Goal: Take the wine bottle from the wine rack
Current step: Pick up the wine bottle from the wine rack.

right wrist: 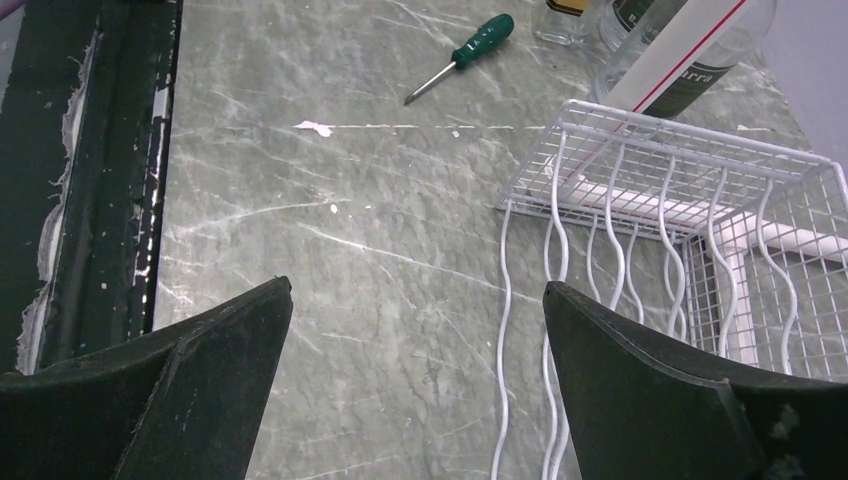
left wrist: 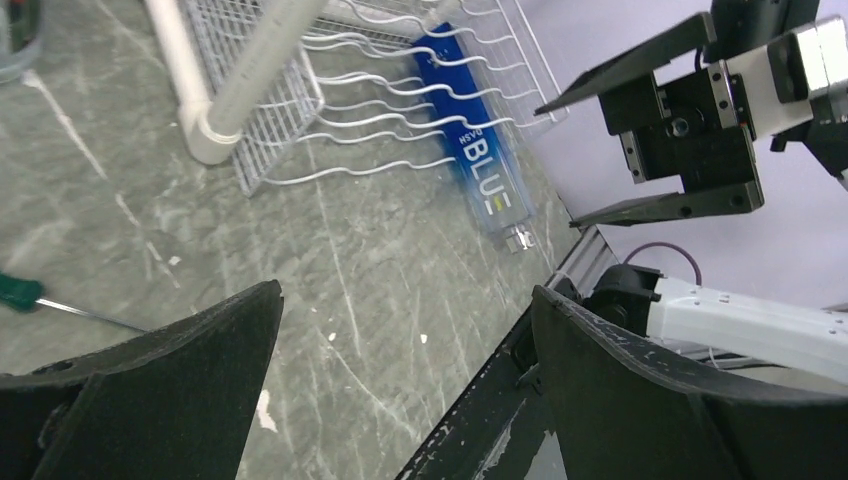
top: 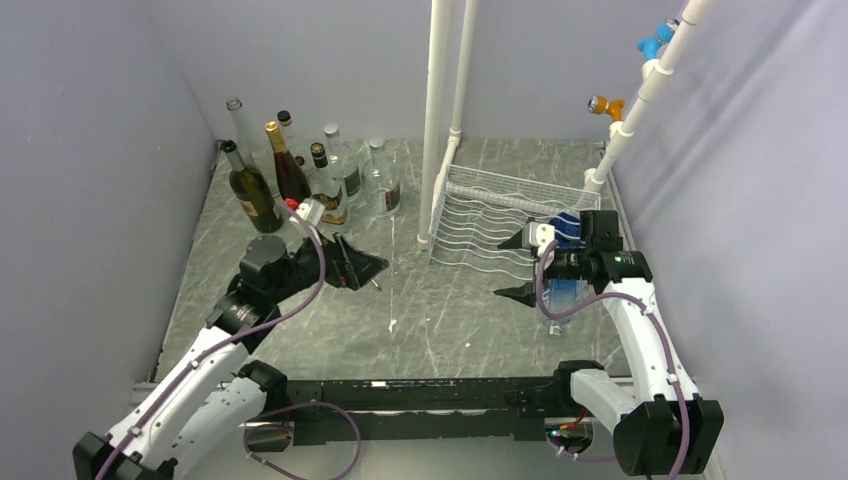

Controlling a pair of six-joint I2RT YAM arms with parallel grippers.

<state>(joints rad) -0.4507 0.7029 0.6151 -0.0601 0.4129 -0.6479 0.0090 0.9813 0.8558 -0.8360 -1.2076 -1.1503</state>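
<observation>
On the grey, marble-veined table point(top: 420, 320) one white wire wine rack point(top: 490, 215) is set, built of wavy scalloped wires with a fine grid back. One wine bottle point(left wrist: 480, 150) is seen lying on its side at the rack's right-hand end, under the wavy wires. Its capped neck pokes out past the front edge onto the table. Its body is blue, fading paler toward the neck, and the word "BLUE" can be read along it; the smaller writing beside it is too blurred to make out.

About seven standing bottles point(top: 300, 170) are grouped at the far left corner, some of clear glass, some dark, one with a gold foil top. On one dark label only the letters "rra" can be read in the right wrist view. One screwdriver point(right wrist: 480, 40) with a green handle and a thin metal shaft is laid flat on the table.

Two white upright pipes point(top: 437, 100) are fixed beside the rack's left end, and a third slanted pipe point(top: 650, 85) carries one blue and one orange fitting.

The left claw point(top: 365, 265) is held with its black fingers wide apart, gripping nothing, well away from the rack. The right claw point(top: 512, 267) is likewise spread wide and empty, hanging at the rack's front, near the blue bottle.
</observation>
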